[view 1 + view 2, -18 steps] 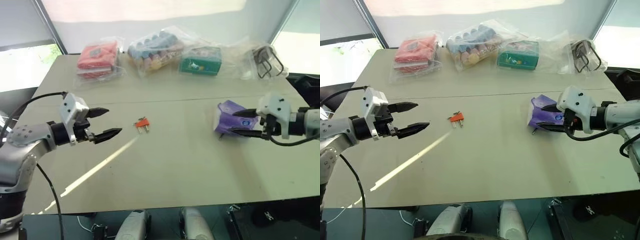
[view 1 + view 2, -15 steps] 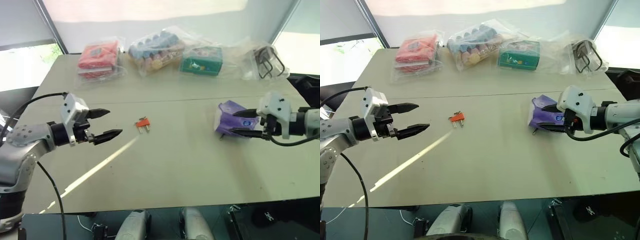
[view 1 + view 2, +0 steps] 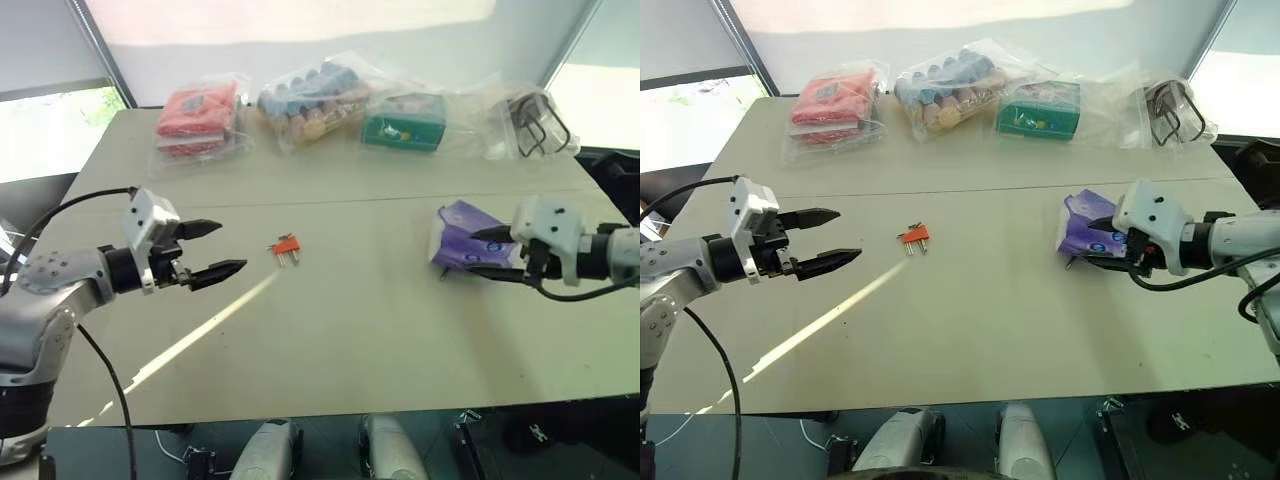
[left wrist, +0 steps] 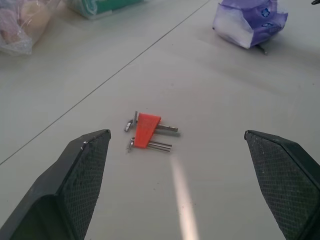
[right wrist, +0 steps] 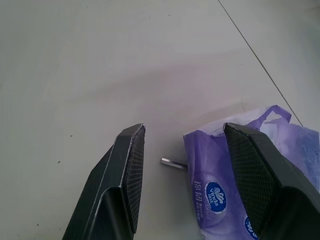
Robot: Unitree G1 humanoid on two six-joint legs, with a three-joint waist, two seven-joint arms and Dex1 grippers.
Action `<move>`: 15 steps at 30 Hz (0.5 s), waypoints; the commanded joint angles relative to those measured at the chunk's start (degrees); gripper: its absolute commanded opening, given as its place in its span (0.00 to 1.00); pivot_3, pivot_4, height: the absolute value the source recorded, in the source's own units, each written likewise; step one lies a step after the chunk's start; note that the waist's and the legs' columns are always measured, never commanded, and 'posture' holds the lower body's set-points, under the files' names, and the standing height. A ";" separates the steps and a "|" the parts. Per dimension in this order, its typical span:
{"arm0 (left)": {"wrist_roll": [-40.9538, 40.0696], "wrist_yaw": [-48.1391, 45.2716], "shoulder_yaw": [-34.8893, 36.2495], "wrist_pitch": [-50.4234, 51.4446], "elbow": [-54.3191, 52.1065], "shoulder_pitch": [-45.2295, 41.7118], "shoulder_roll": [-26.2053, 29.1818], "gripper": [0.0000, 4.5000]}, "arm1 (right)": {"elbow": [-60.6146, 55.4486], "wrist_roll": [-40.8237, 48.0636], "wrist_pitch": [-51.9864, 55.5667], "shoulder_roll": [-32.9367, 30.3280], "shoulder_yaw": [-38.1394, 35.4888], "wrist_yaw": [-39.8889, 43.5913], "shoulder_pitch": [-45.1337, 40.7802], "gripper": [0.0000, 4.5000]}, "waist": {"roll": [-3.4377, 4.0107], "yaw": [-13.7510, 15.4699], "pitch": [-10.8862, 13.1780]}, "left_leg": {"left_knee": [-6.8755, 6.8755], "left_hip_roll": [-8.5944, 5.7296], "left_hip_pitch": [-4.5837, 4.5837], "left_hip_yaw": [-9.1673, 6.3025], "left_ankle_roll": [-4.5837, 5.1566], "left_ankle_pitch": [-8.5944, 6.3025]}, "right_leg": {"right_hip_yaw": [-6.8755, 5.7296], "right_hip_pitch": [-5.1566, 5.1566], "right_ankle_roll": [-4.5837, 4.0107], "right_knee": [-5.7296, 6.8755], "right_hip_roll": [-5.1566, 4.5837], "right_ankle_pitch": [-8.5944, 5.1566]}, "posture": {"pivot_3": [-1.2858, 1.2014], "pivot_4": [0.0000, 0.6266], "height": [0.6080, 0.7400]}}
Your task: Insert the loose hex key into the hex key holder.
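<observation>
The hex key holder (image 3: pixel 285 246), a small red-orange clip with short metal keys, lies on the table's middle left, also in the left wrist view (image 4: pixel 146 131). My left gripper (image 3: pixel 230 246) hovers open just left of it, pointing at it, with nothing between the fingers. Of the loose hex key (image 5: pixel 173 162) only a short metal end shows, poking out from under a purple tissue pack (image 3: pixel 452 238) at the right. My right gripper (image 3: pixel 472 254) is open just above that pack's near corner, and its fingers (image 5: pixel 131 165) hold nothing.
Along the table's far edge lie a red packet in a bag (image 3: pixel 195 115), a bag of coloured items (image 3: pixel 305 100), a green box (image 3: pixel 402 120) and a bag with a black wire object (image 3: pixel 530 125). A seam (image 3: pixel 350 198) crosses the tabletop.
My right gripper has sunk a little toward the tissue pack. The left gripper and the holder have stayed in place.
</observation>
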 commanded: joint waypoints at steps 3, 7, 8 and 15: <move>-0.69 0.79 1.06 -0.10 -1.03 -1.26 -0.35 1.00 | -0.79 -1.64 -2.40 0.16 -2.04 -1.63 -0.05 0.57 | 0.00 0.00 0.00 | 0.00 0.00 0.00 0.00 0.00 0.00 | 0.00 0.00 0.00 0.00 0.00 0.00 | 0.52 0.24 1.00; -0.32 1.70 1.05 -0.41 -1.01 -1.32 -1.06 1.00 | 2.37 -7.00 -6.80 0.46 0.14 -4.03 0.92 0.57 | -0.01 0.00 0.00 | 0.00 0.00 0.00 0.00 0.00 0.00 | 0.00 0.00 0.00 0.00 0.01 0.00 | 0.52 0.24 1.00; -0.28 1.93 1.00 -0.42 -1.17 -1.24 -1.24 1.00 | 3.12 -8.07 -7.76 0.64 0.52 -4.42 1.44 0.57 | -0.01 0.01 0.00 | 0.00 0.00 0.00 0.00 -0.01 0.01 | 0.00 0.00 0.00 0.00 0.01 0.00 | 0.52 0.24 1.00; 0.69 3.23 -0.11 -0.88 -2.49 -0.43 -1.95 1.00 | 7.33 -16.10 -13.12 3.80 3.58 -10.42 4.94 0.57 | -0.01 0.00 0.00 | 0.01 -0.01 0.01 0.02 -0.03 0.02 | 0.00 0.00 0.00 0.02 0.02 0.00 | 0.52 0.24 1.00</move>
